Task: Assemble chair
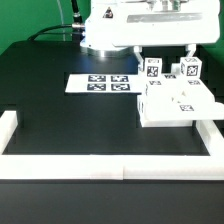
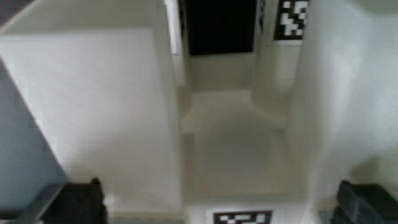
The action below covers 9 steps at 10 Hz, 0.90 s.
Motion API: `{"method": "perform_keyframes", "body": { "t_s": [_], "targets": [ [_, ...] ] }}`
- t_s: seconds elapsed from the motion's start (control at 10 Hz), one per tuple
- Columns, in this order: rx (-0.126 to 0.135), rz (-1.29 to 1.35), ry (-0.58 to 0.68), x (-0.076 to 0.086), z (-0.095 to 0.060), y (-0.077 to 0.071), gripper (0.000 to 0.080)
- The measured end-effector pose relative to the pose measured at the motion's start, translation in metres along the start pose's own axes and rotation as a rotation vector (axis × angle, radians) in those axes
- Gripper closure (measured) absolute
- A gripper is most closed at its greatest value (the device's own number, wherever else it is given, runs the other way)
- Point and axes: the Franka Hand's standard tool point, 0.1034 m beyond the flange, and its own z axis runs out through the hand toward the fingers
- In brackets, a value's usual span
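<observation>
The chair (image 1: 172, 102) is a cluster of chunky white parts at the exterior view's right, with two tagged pieces (image 1: 152, 68) (image 1: 190, 68) standing up at its back. My gripper (image 1: 166, 58) hangs from the white arm just above and behind them, its fingers mostly hidden. In the wrist view the white chair parts (image 2: 222, 120) fill the picture: two tall walls with a flat floor between them, with a tag (image 2: 240, 216) on one part and a second tag (image 2: 290, 20) on another. The gripper (image 2: 217, 205) is open, its dark fingertips (image 2: 71, 202) wide apart on either side of the white part, holding nothing.
The marker board (image 1: 100, 83) lies flat on the black table at the exterior view's middle left. Long white border rails (image 1: 110, 160) run along the front and both sides. The arm's white base (image 1: 110, 35) stands at the back.
</observation>
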Motion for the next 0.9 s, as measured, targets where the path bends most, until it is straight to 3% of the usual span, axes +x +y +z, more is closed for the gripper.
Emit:
{"method": "perform_keyframes", "body": {
  "t_s": [0.3,0.9],
  "targets": [
    [-0.006,0.006,0.005,0.006,0.002,0.007,0.0151],
    [-0.004,0.011,0.034,0.029,0.004,0.006,0.0151]
  ]
}}
